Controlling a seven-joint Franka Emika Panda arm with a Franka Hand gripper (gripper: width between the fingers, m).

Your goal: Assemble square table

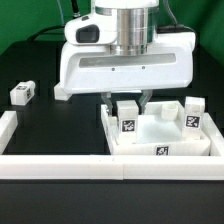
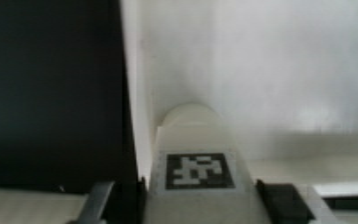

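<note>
Pincer [image 1: 125,103] aimed straight down, clamped on a white leg [image 1: 127,118].
In the exterior view the arm enters from twelve o'clock, its silver wrist [image 1: 128,18] standing vertical above the pincer's broad white body, which lies level and spans from nine o'clock to three o'clock. The jaws hang from the underside of that body toward six o'clock, one at nine o'clock of the upright leg and the other at three o'clock of it. The wrist view looks down along the leg, with a grey fingertip [image 2: 275,204] close against each flank, the jaws partway closed.
</note>
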